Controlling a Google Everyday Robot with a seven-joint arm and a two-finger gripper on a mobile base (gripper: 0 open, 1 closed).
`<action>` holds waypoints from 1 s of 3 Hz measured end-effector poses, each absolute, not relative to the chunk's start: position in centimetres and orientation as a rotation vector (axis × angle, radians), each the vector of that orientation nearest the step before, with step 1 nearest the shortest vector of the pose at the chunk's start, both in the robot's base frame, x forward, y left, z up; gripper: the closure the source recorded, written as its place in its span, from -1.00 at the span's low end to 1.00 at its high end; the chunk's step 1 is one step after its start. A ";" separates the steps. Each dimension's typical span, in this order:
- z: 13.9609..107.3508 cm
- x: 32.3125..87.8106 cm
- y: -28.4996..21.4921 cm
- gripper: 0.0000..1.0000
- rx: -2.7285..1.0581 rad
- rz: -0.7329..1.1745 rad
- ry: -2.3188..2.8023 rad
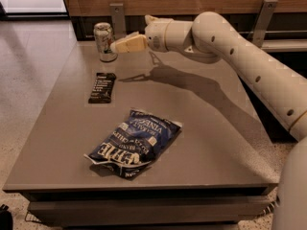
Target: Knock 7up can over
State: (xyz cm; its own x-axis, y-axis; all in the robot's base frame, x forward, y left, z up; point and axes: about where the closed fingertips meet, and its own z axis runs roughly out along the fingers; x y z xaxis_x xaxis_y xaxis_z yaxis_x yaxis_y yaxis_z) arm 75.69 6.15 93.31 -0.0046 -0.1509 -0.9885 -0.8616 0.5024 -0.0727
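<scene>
1. The 7up can (104, 41) stands upright in the upper left of the frame, near the far edge of the grey table (225, 128).
2. The gripper (117, 46) hangs just right of the can at its mid-height. Its tip is at the can's side, but contact cannot be made out.
3. The gripper is released.
4. The white arm (225, 42) enters from the right edge.
5. A dark snack bar (102, 87) lies flat below the can, and a blue chip bag (136, 143) lies at lower centre.
</scene>
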 end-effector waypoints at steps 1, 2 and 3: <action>92.1 77.2 8.2 -1.00 -0.901 0.739 1.497; 89.7 80.1 12.9 -1.00 -0.867 0.789 1.466; 89.8 80.1 13.7 -1.00 -0.864 0.792 1.455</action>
State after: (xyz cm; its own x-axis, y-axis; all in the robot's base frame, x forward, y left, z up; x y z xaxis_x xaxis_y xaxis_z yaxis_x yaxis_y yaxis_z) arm 80.10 13.65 89.81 -0.0168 -0.0600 -0.9981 -0.8710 0.4910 -0.0149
